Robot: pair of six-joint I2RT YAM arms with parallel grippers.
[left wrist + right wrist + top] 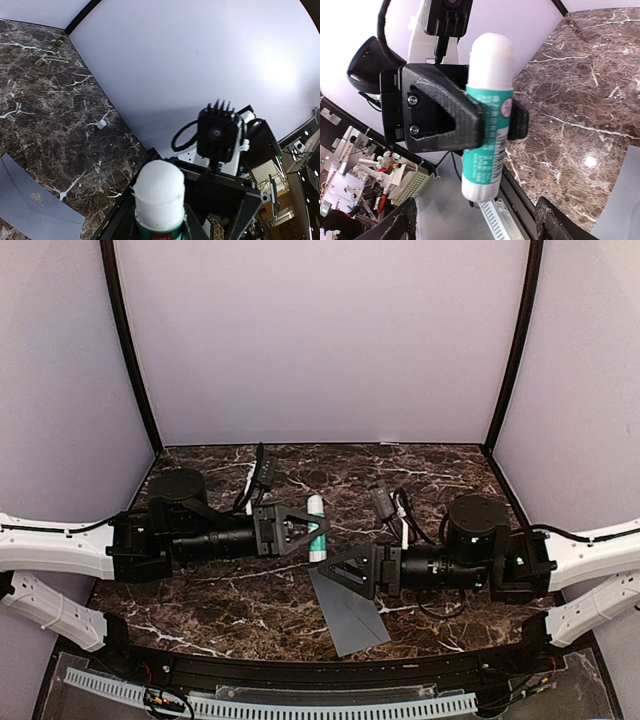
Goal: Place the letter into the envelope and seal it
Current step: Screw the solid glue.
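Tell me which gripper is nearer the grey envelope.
Right. The right gripper hangs open at the far edge of the envelope; the left gripper is farther back, clamped on a glue stick, clear of it.

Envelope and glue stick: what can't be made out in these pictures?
- The letter: in no view; whether it sits inside the envelope cannot be told.
- The envelope's upper corner: top view, hidden under the right gripper.
- Label print on the glue stick: right wrist view, too small, partly covered by the left gripper.
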